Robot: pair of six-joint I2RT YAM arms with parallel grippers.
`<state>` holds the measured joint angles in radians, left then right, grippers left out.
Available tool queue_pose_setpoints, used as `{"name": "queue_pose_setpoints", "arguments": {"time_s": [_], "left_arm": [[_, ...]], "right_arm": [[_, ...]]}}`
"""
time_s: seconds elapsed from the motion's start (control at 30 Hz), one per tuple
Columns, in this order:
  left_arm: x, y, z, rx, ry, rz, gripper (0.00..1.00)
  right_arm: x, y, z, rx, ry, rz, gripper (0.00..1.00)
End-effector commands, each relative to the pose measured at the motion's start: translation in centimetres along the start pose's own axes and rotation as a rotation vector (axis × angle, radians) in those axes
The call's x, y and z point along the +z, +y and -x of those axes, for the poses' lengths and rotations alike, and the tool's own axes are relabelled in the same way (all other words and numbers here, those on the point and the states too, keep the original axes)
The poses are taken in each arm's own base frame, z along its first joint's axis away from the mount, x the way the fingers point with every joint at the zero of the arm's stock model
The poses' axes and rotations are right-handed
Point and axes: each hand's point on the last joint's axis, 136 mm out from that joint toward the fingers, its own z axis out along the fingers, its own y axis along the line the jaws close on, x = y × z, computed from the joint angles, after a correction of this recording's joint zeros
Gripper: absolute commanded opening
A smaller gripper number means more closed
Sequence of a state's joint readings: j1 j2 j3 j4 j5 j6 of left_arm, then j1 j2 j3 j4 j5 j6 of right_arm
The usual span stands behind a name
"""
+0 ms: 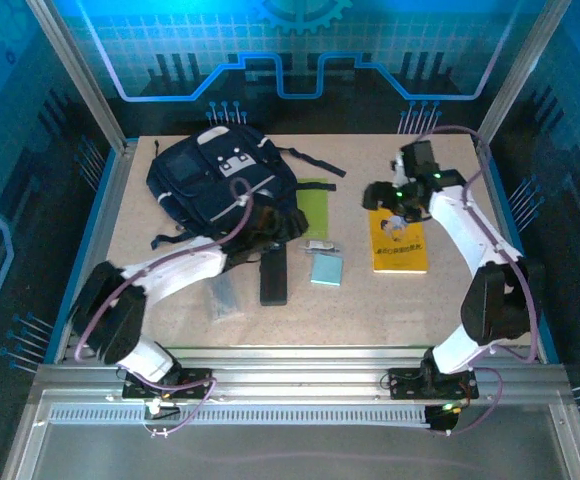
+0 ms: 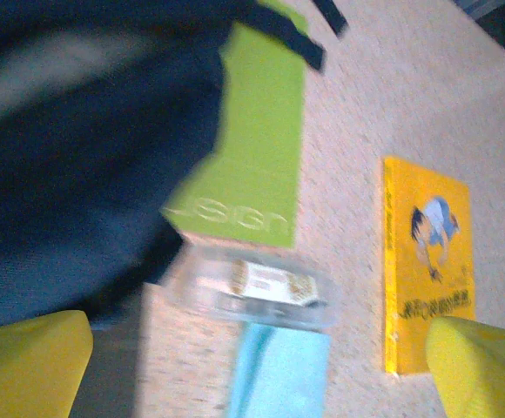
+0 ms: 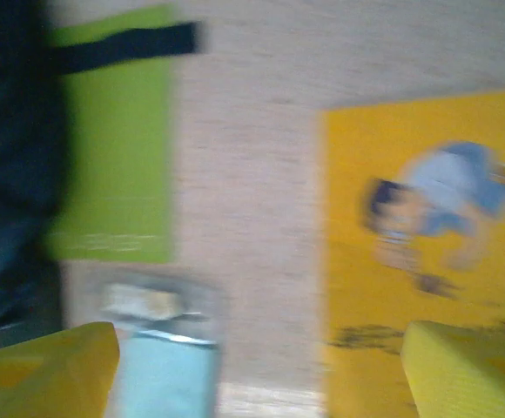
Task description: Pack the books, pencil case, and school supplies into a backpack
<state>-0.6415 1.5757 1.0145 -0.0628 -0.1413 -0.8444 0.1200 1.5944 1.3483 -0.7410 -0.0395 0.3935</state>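
Speckled tabletop (image 1: 370,310) with black pencil case (image 1: 273,274), long axis near-to-far

You see the navy backpack (image 1: 215,175) lying upper left, lime-green book (image 1: 317,205) at its right edge; yellow book (image 1: 398,240) flat at right; black pencil case (image 1: 273,275), grey ruler (image 1: 223,297), light-blue pad (image 1: 325,268) and clip (image 1: 319,245) mid-frame.

From above, I see the lime-green book (image 1: 317,208) partly covered by the backpack (image 1: 215,175) along its 9 o'clock edge. On my left wrist feed the backpack is smeared and runs off frame from 9 to 12 o'clock. The light-blue pad (image 2: 279,374) is cut off at 6 o'clock. My right wrist feed is blurred throughout, and the yellow book (image 3: 392,174) runs off at 3 o'clock.
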Motion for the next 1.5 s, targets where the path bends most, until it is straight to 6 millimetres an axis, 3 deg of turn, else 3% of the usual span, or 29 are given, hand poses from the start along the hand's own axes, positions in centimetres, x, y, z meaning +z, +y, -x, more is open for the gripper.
{"name": "queue_pose_setpoints", "arguments": {"time_s": [0.0, 0.23, 0.37, 0.57, 0.73, 0.9, 1.13, 1.3, 1.47], "left_arm": [[2.3, -5.5, -2.0, -0.020, 0.040, -0.113, 0.99], [8.5, -11.8, -7.4, 0.010, 0.188, -0.207, 0.95], [11.4, -13.7, -8.8, 0.034, 0.236, -0.224, 0.93], [15.5, -13.4, -10.1, 0.054, 0.274, -0.171, 0.89], [17.2, -12.3, -11.0, 0.050, 0.301, -0.141, 0.83], [18.2, -10.9, -11.3, 0.048, 0.309, -0.103, 0.74], [18.7, -9.4, -11.0, 0.049, 0.315, -0.073, 0.56], [18.7, -9.0, -11.2, 0.042, 0.320, -0.066, 0.55], [18.5, -9.1, -11.1, 0.040, 0.319, -0.070, 0.55]], "right_arm": [[0.6, -6.0, -2.1, 0.037, 0.053, -0.116, 0.86], [2.9, -12.6, -3.0, 0.234, 0.005, -0.116, 0.89], [4.9, -13.1, -3.3, 0.276, 0.010, -0.045, 0.89], [7.8, -12.2, -4.9, 0.321, 0.088, 0.047, 0.89], [8.8, -11.2, -6.0, 0.324, 0.120, 0.087, 0.88], [8.0, -8.4, -6.4, 0.322, 0.131, 0.201, 0.84], [5.3, -5.5, -6.6, 0.265, 0.108, 0.214, 0.78], [4.6, -3.8, -5.9, 0.252, 0.093, 0.276, 0.67], [5.7, -4.1, -6.4, 0.266, 0.122, 0.252, 0.39]]}}
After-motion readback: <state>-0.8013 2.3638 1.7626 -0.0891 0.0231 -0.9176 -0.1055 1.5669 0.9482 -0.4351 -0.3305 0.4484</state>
